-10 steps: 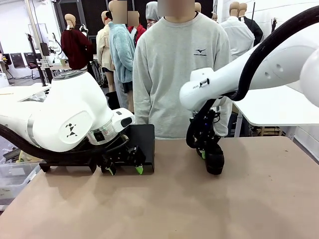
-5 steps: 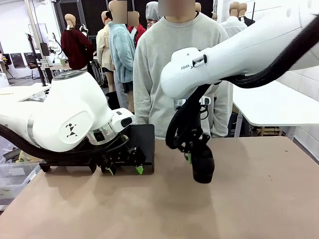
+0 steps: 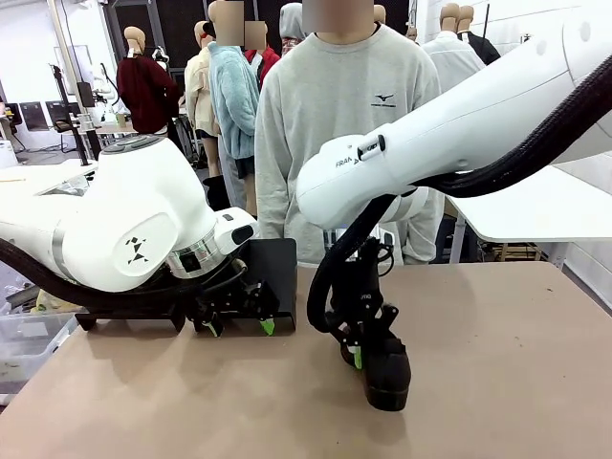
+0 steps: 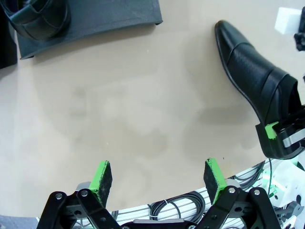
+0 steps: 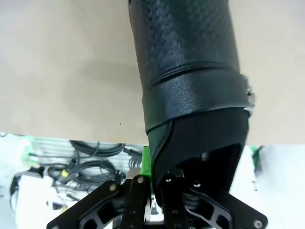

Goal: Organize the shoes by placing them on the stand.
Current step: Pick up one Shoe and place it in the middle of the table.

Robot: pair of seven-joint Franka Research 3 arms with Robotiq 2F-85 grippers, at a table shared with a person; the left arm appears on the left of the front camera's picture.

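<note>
My right gripper is shut on the heel rim of a black shoe. The shoe sits low over the middle of the table, toe away from the camera; I cannot tell whether its sole touches the top. In the right wrist view the shoe stretches away from the gripper. The black stand is at the left. My left gripper hangs open just in front of it, holding nothing. The left wrist view shows its green pads apart, the held shoe at right, and another shoe on the stand.
A person in a grey sweatshirt stands at the far edge of the table, behind the right arm. A white table stands at the right. A clear bin sits off the table's left edge. Bare tabletop lies to the front and right.
My right arm has carried the shoe leftward and nearer the camera. The left arm and its open gripper have stayed still.
</note>
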